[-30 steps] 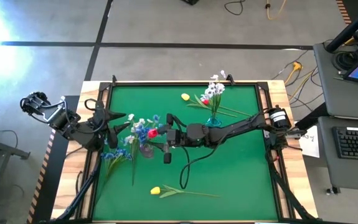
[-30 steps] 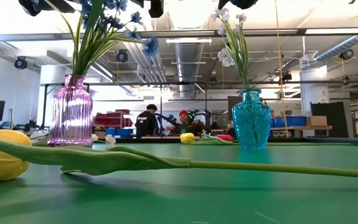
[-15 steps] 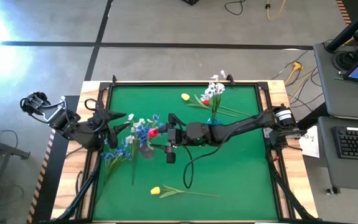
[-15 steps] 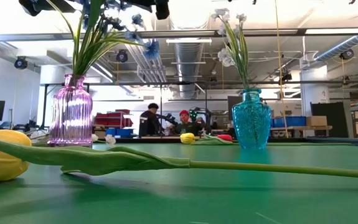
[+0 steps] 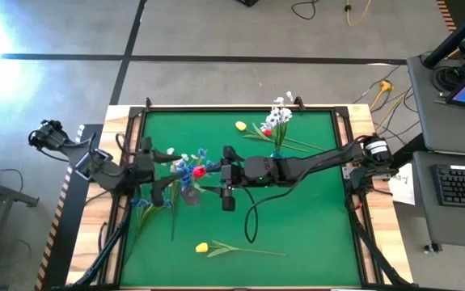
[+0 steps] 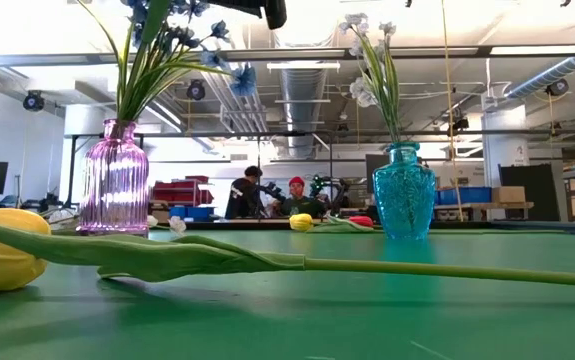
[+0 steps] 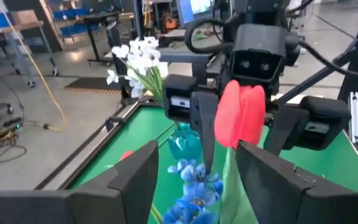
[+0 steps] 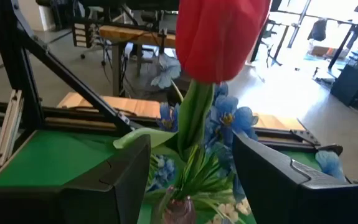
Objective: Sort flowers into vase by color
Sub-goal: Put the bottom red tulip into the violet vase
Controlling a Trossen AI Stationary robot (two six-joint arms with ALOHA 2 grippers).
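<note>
The red tulip stands among blue flowers in the pink vase, apparently freshly released, between the right gripper's parted fingers, while the left gripper moves in from opposite, fingers spread, touching nothing.

Red tulip, blue blooms, pink ribbed vase, teal vase, green mat

No readable txt, labels or nos. anywhere; paper slip beside the table has marks, too small to read.
</note>
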